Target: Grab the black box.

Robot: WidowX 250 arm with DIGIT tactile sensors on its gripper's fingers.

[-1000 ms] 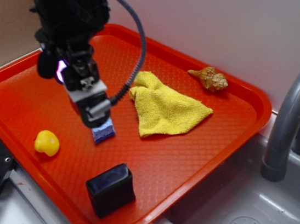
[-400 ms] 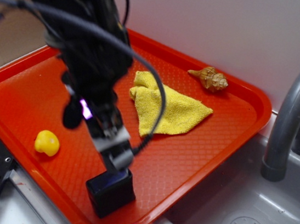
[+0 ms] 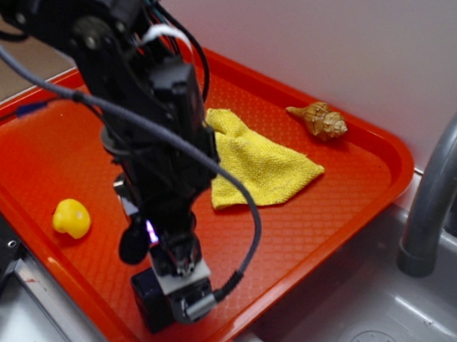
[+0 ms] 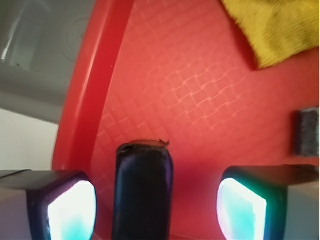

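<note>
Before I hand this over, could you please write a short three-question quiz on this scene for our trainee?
1. True or false: the tool has already closed on the black box.
2. Which thing lies at the tray's far edge by the wall: A) duck, B) shell, C) cloth?
3. Fill in: in the wrist view the box stands ___ the two fingers.

Key: 1. False, there are gaps on both sides. 2. B. 3. between.
</note>
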